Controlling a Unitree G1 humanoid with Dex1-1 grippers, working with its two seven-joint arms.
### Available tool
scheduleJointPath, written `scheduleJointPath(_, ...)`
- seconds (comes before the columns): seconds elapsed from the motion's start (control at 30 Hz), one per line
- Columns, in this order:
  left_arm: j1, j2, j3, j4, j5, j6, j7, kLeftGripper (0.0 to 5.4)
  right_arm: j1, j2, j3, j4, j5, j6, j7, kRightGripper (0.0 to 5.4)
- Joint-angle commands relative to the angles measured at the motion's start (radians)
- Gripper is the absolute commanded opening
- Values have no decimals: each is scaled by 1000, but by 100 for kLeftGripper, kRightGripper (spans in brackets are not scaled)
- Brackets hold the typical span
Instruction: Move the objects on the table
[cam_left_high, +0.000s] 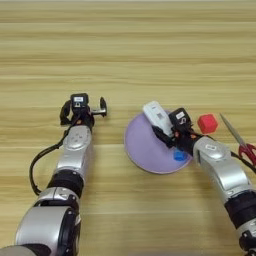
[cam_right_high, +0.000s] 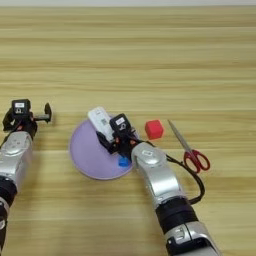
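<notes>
My right gripper (cam_right_high: 106, 136) pinches the white bar (cam_right_high: 101, 122) over the lilac plate (cam_right_high: 85, 155), at its twelve o'clock edge; the blue tube (cam_right_high: 122, 161) lies at four, the red cube (cam_right_high: 154, 129) on the table (cam_right_high: 150, 60) beyond, near scissors (cam_right_high: 192, 152). The left gripper (cam_left_high: 82, 111) idles, fingers spread. A slack pinch could drop the bar.

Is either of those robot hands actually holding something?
Yes: the right gripper grips the white bar by its lower end, over the lilac plate. The left gripper holds nothing.

Bright, even overhead light washes the counter (cam_left_high: 150, 45), shadows beneath the arms faint and soft, everything slightly blurred.
</notes>
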Motion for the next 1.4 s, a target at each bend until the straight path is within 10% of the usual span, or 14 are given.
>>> scheduleJointPath(0.03,-10,1,-6,0,13,-6,4,540,-25,-11,-32,-15,8,-22,-26,291)
scheduleJointPath(0.63,-7,3,-7,-5,14,-4,2,540,-143,-161,-217,129,-19,-70,-214,291)
scheduleJointPath(1.4,-10,2,-11,1,13,-5,7,540,-199,-244,-186,363,-91,-11,-246,291)
